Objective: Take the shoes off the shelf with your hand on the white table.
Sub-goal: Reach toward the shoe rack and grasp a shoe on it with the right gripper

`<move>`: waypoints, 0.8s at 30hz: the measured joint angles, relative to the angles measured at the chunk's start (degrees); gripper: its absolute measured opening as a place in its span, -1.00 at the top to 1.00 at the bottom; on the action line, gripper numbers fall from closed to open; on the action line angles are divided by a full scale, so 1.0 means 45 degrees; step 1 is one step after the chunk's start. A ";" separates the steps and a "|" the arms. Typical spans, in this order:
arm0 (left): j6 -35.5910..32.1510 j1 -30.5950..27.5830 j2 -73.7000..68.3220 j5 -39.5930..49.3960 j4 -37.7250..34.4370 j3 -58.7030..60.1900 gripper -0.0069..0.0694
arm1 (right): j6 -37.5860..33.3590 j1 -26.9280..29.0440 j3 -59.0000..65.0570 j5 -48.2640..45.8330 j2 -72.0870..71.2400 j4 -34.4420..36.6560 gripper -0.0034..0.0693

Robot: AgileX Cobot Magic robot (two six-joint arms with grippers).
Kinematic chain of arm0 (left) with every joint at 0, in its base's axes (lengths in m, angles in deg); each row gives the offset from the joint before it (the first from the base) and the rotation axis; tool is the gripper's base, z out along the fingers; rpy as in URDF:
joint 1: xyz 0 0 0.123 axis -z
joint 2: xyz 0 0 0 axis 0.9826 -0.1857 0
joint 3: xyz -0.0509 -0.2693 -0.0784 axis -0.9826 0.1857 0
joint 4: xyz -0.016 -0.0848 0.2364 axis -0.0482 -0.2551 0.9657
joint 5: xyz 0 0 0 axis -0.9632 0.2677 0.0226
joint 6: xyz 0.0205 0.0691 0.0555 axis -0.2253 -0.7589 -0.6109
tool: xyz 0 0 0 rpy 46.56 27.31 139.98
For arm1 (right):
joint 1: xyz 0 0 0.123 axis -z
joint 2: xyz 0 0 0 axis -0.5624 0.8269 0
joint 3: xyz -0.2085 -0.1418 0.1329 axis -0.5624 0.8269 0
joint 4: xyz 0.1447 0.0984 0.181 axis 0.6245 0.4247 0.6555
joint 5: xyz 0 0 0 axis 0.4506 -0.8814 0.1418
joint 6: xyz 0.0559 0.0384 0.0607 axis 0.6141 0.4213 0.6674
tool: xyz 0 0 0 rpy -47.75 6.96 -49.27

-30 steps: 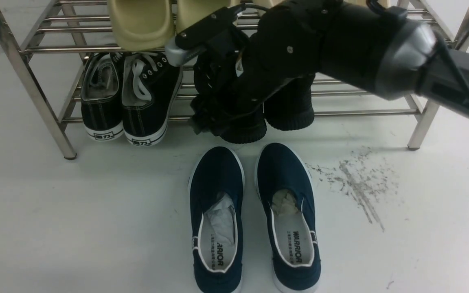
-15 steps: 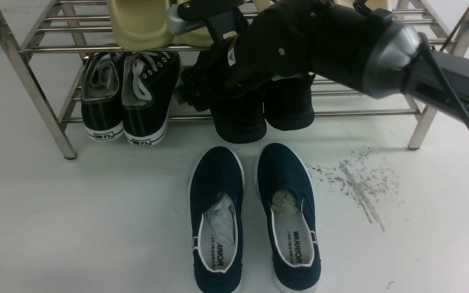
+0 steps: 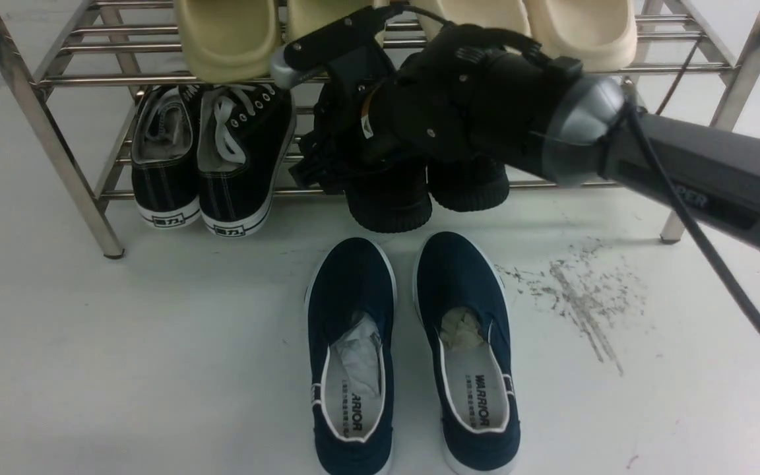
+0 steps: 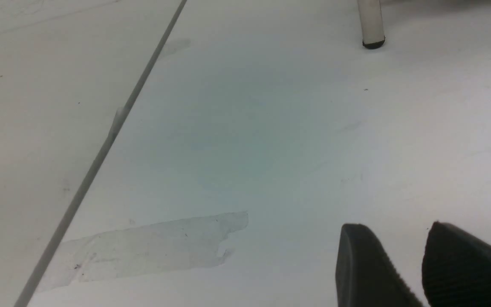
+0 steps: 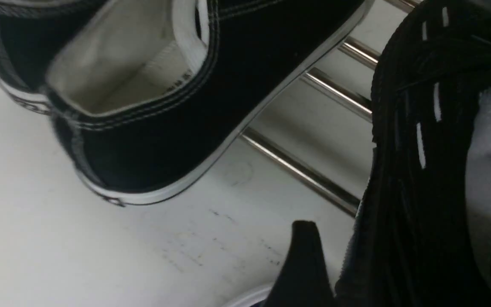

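Right wrist view alone shows right gripper (image 5: 403, 238) jaws spread astride a shoe (image 5: 403, 140) sidewall.

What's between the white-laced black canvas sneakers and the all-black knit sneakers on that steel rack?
One black finger of the right gripper, otherwise bare steel shelf bars and white table; the right wrist view shows this.

Right navy slip-on (image 3: 462, 284) is showing "WARRIOR" in black on its white insole, with smaller print beside it too tiny to read. Left navy slip-on (image 3: 352, 290) is showing only "ARRIOR", the first letter sitting under stuffing paper (image 3: 360, 356). Right arm (image 3: 716, 191) is showing pale letters "PER", the start not legible. Black canvas sneakers (image 3: 221, 165), far left, are carrying heel patches (image 3: 169, 220) with the marks "回力".
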 joint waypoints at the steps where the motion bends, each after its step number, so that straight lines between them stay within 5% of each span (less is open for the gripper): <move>1: 0.0000 0.0000 0.0000 0.0000 0.0000 0.0000 0.19 | 0.0000 0.0000 0.0000 0.0083 0.0062 -0.0250 -0.62; 17: 0.0000 0.0000 0.0000 0.0000 0.0000 0.0000 0.19 | -0.0012 0.0000 -0.0064 -0.0074 0.0855 -0.1837 -0.58; 24: 0.0000 0.0000 0.0000 0.0000 0.0000 0.0000 0.19 | -0.0024 0.0000 -0.0064 -0.0073 0.0899 -0.2051 0.16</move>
